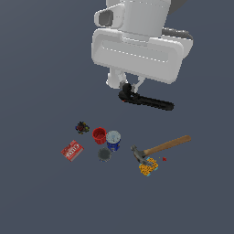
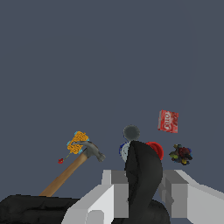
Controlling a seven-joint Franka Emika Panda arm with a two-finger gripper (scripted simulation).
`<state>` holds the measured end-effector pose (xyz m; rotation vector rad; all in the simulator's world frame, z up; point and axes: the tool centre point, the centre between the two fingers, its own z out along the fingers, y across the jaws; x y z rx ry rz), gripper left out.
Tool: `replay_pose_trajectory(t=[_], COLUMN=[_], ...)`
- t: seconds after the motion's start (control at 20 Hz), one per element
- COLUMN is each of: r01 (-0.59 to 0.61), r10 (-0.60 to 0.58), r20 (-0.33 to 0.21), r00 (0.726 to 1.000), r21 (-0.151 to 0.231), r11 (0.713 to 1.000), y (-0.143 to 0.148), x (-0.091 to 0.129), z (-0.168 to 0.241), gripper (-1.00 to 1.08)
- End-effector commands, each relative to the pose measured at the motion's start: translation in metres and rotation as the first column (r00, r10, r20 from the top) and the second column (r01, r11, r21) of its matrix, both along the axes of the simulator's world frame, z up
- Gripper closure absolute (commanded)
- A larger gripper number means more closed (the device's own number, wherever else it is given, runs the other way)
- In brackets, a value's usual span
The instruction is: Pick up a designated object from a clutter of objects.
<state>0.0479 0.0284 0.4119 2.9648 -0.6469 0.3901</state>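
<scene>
Above the clutter, claw gripping black clamp, lying level, lengthwise

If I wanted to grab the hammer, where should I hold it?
Probably the wooden handle of the hammer, about halfway along. It lies flat, long, straight and bare, so coming from above with fingers across it looks easiest. The metal head is lumpy and sits against the orange-yellow block, so it is crowded there.
</scene>
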Motion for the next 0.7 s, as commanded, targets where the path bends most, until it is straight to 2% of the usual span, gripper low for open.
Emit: replay_pose_trajectory(t=[0.0,0.3,0.65], r01=[0.000,0.000,0.000], r10=[0.000,0.000,0.000], r20=[0.004,0.004,0.004], r00=[1.000,1.000,1.000], r21=[0.000,0.001,0.000], r11=[1.000,1.000,1.000], y=[0.002,0.005,0.005], x=[-0.004,-0.009,-0.007], z=[0.017,0.037,0.037], gripper=[1.08,1.08,1.08])
